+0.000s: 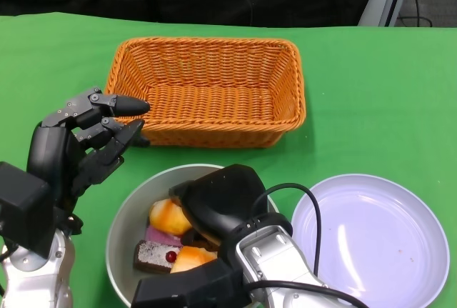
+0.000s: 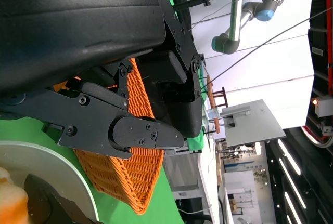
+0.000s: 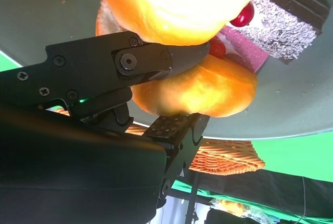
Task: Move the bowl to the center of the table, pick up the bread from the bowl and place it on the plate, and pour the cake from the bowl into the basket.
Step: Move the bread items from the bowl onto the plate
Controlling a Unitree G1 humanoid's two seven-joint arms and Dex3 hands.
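I'm seeing my right robot hand (image 1: 214, 204) reaching into the bowl (image 1: 125, 219), pinching a bread roll (image 3: 195, 91). The basket (image 1: 207, 90) is sitting just beyond, the plate (image 1: 371, 240) beside it, while my left robot hand (image 1: 89, 140) is hovering released.

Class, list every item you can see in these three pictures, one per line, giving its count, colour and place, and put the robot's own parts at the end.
Table: one, green cloth, under everything.
Basket: one, orange wicker, far centre.
Bowl: one, grey, near centre, below the basket.
Bread: two golden-orange rolls, in the bowl.
Cake: one dark slice with a red cherry and one pink piece, in the bowl.
Plate: one, pale lilac-white, right of the bowl.
Left hand: black, fingers apart, holding nothing, left of the bowl.
Right hand: black, reaching into the bowl at the bread.
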